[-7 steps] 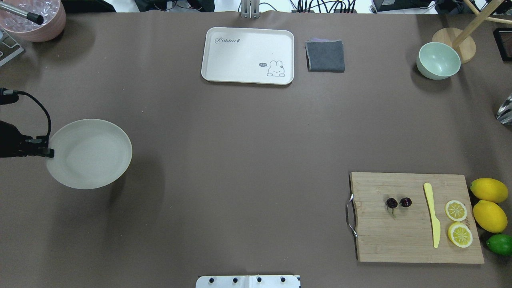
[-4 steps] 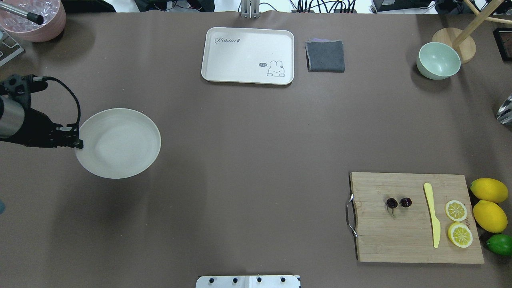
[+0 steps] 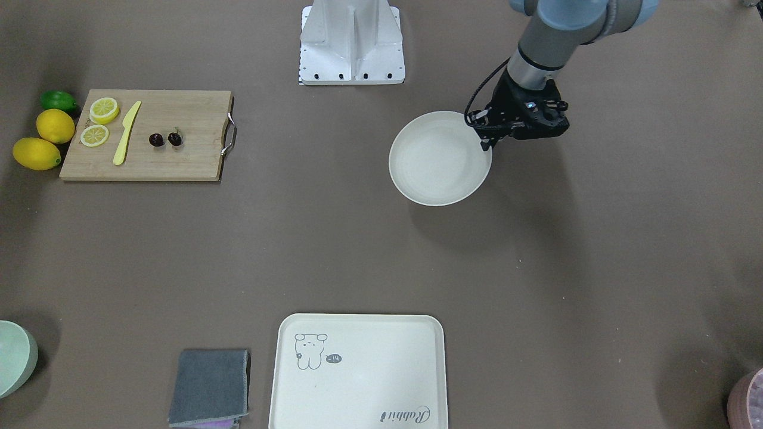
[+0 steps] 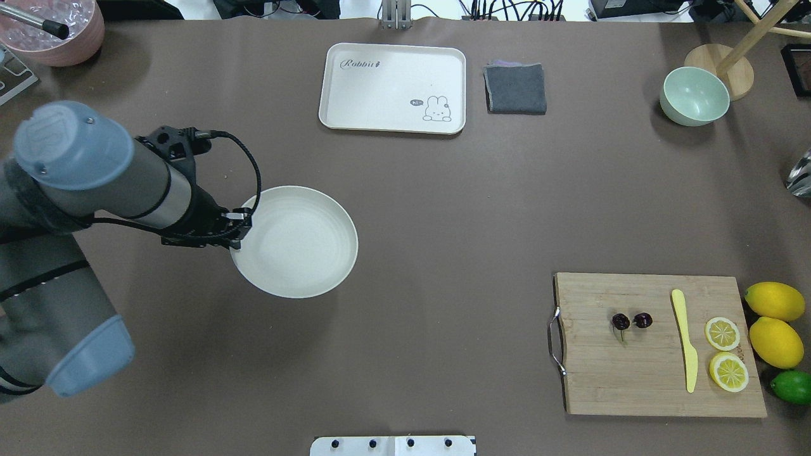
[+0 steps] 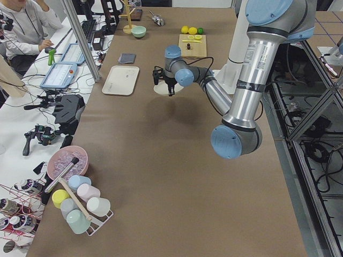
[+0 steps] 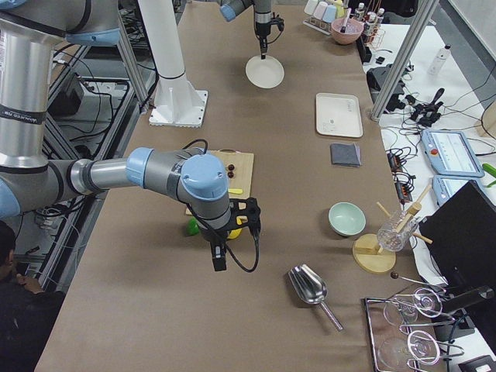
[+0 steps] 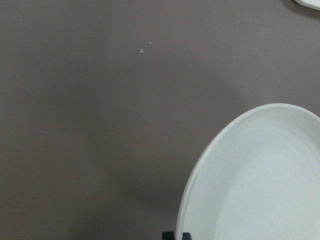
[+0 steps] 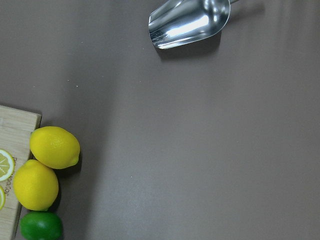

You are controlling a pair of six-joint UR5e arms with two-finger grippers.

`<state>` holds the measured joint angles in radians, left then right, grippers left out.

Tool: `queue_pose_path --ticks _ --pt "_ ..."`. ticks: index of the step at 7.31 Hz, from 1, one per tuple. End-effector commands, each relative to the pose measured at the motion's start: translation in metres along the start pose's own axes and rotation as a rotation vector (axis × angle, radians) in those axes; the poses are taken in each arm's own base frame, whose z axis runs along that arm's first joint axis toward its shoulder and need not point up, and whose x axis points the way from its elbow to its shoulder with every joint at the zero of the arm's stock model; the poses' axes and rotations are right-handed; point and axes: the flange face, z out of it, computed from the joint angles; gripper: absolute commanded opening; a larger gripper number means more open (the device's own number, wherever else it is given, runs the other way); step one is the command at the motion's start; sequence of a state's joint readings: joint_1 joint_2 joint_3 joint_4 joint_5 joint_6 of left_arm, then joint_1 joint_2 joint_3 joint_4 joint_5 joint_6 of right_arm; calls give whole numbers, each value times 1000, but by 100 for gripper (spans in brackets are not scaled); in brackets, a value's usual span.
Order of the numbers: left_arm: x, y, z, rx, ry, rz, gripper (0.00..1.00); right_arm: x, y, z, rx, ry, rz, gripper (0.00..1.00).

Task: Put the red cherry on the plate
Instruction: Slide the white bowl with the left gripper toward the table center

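The red cherry (image 4: 631, 321), a dark pair, lies on the wooden cutting board (image 4: 633, 380) at the right; it shows too in the front-facing view (image 3: 165, 139). The cream-white plate (image 4: 298, 244) hangs over the table left of centre, casting a shadow below it. My left gripper (image 4: 237, 237) is shut on the plate's left rim, as the front-facing view (image 3: 487, 142) also shows. My right gripper (image 6: 218, 260) appears only in the exterior right view, hanging past the board's end near the lemons; I cannot tell whether it is open or shut.
A yellow knife (image 4: 684, 342), two lemon slices, two lemons (image 4: 774, 301) and a lime sit on or beside the board. A rabbit tray (image 4: 393, 69), grey cloth (image 4: 515, 88) and mint bowl (image 4: 694, 95) line the far side. A metal scoop (image 8: 190, 22) lies beyond the right end.
My left arm has carried the plate rightward from the table's left edge toward the middle. The cherry and the board have not moved.
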<state>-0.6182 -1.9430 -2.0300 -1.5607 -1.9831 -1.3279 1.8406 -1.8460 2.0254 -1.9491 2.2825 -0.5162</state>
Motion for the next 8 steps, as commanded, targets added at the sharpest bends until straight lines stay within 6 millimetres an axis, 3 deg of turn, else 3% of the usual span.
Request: queue_pose_path --ticks 1,3,5,6,8 --pt "57 48 12 4 -15 0 0 5 12 1 -1 2 17 100" --pt "82 84 21 -13 -1 -31 0 10 25 3 0 -2 18 100" --pt "107 91 34 18 -6 -23 0 13 32 3 2 -4 19 100" --pt "113 106 49 23 -23 -22 0 14 32 3 3 -3 20 100" --pt "112 115 73 40 -51 -6 0 13 32 2 4 -3 19 100"
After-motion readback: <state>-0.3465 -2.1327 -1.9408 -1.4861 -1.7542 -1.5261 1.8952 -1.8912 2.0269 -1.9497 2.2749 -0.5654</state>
